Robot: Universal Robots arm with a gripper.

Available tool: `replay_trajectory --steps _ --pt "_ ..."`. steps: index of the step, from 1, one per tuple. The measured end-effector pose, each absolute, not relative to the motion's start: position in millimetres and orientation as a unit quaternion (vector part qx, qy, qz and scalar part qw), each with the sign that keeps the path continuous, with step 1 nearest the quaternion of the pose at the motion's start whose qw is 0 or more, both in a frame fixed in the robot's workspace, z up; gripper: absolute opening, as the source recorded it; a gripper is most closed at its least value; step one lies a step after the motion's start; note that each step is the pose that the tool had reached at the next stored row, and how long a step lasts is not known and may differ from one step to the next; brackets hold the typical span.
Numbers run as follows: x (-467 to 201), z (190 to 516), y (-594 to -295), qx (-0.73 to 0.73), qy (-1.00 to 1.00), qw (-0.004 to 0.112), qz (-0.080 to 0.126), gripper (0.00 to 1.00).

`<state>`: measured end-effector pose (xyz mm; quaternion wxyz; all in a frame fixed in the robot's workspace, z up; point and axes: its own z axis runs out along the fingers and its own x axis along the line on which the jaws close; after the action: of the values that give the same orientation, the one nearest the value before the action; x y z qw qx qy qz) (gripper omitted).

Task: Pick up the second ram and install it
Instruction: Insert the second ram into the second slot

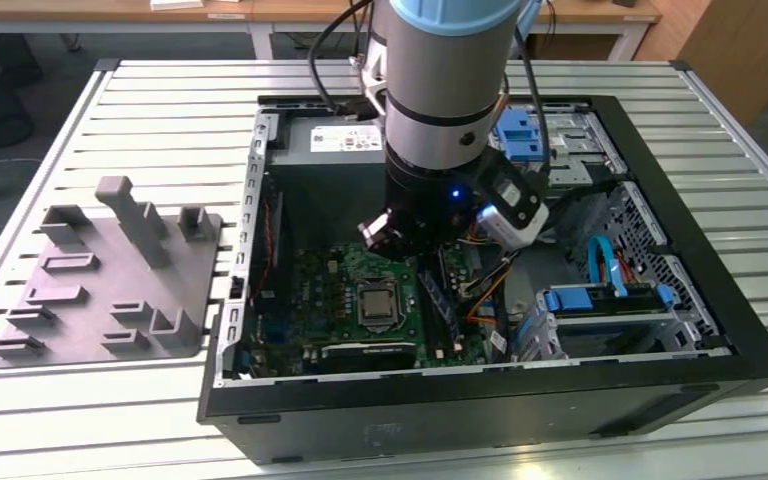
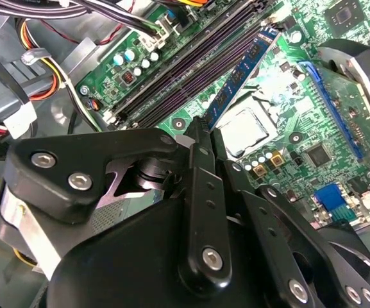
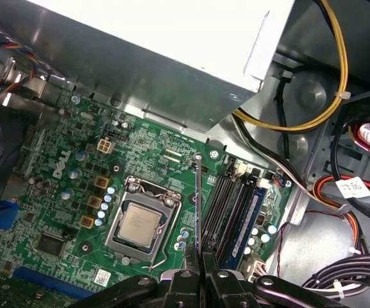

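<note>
The gripper (image 2: 204, 131) is seen closed on the second ram (image 2: 242, 70), its two fingers pinching the flat faces of the stick at one end, so that the rest of the blue board with its black chips reaches out beyond the fingertips over the motherboard (image 2: 300, 128). In the first wrist view the gripper (image 3: 197, 260) holds the second ram (image 3: 198, 199) edge-on, as a thin line lying between the processor socket (image 3: 140, 224) and the memory slots (image 3: 226, 205); whether its lower edge already touches a slot cannot be told. One of the slots appears to be filled by another blue stick (image 3: 252, 212). In the exterior view the gripper (image 1: 404, 240) is lowered inside the open computer case (image 1: 704, 260), with the processor socket (image 1: 377, 303) just below it at about six o'clock, the power supply (image 1: 331, 135) at about eleven o'clock, and a grey plastic fixture (image 1: 104, 280) well apart on the slatted table (image 1: 157, 90), at nine o'clock from the case. The stick is judged to be light, thin and stiff but easily damaged: it is best held by its flat faces or short ends, clear of the contact edge, and kept square to the slot, since a skewed press could bend it
</note>
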<state>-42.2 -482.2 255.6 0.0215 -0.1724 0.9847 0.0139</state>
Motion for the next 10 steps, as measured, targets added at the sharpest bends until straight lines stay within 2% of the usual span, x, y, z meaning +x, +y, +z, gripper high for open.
replay_trajectory --steps 10 --pt "-42.3 255.6 -482.2 -0.155 0.988 0.022 0.013 0.14"
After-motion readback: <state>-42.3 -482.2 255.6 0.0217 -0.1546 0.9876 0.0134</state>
